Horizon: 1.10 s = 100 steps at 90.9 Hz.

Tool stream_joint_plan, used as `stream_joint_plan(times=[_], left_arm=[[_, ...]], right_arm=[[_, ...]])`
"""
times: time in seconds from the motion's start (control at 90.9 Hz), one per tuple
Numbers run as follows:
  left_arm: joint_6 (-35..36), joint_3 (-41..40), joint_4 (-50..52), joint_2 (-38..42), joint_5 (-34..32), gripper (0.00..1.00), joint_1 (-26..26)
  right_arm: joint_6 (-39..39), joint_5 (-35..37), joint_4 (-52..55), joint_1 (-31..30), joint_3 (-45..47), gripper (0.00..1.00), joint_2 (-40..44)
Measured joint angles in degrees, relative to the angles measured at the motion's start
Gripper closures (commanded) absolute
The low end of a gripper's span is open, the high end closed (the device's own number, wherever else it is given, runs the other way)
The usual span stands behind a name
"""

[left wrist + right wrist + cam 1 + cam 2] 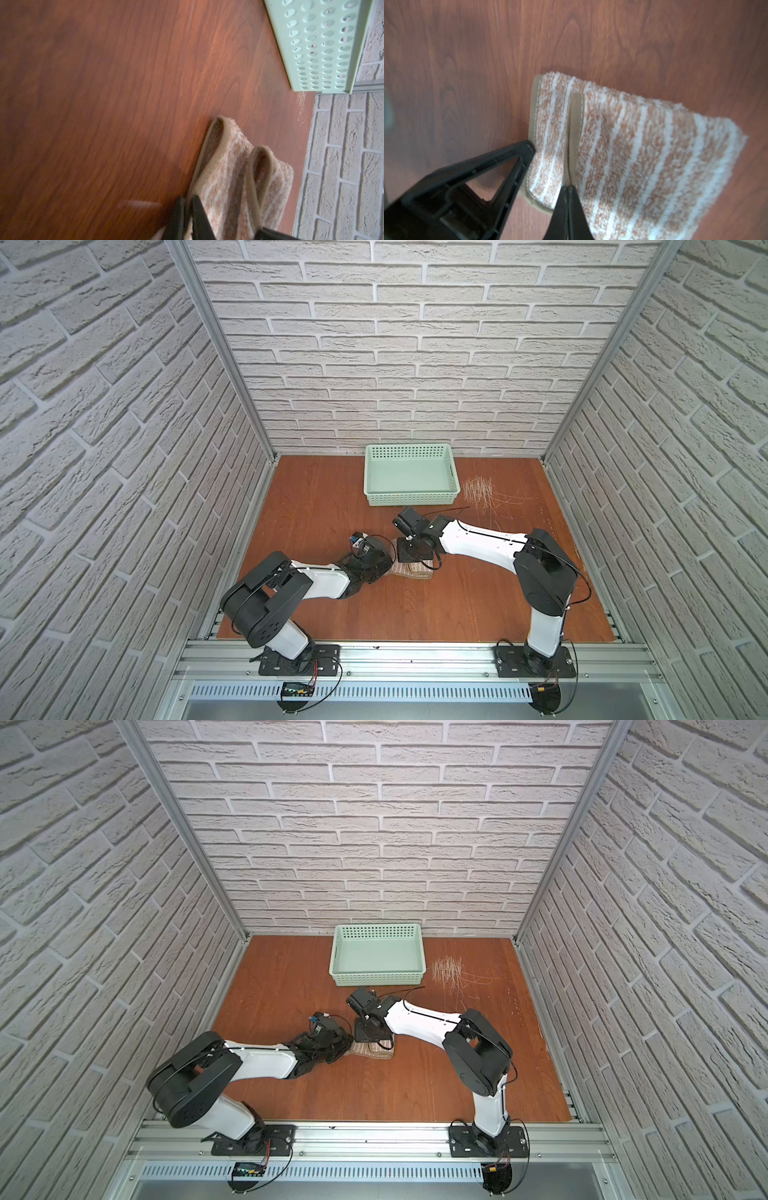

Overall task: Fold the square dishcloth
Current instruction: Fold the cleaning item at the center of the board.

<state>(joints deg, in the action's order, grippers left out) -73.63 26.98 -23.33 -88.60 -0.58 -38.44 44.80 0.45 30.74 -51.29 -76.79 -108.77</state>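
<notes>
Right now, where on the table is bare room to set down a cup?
Free: the wide strip of brown wooden table between the tan striped square dishcloth and the silver front rail; also the corner between the mint-green perforated plastic basket and left brick wall. Crowded: the centre, where left gripper and right gripper meet on the cloth.

No legible text, labels or numbers.
</notes>
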Motion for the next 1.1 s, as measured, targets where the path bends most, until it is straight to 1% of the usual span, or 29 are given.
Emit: stream_joint_plan(times=[0.44, 1.1], left_arm=[[-1.44, 0.0, 0.07, 0.0, -0.24, 0.88, -1.68], [-2.4, 0.0, 0.07, 0.0, -0.28, 0.88, -2.01]], right_arm=[[1.51, -1.18, -1.11, -0.02, -1.03, 0.97, -1.53], [1.97, -3.41, -2.54, -0.11, -1.03, 0.97, -2.75]])
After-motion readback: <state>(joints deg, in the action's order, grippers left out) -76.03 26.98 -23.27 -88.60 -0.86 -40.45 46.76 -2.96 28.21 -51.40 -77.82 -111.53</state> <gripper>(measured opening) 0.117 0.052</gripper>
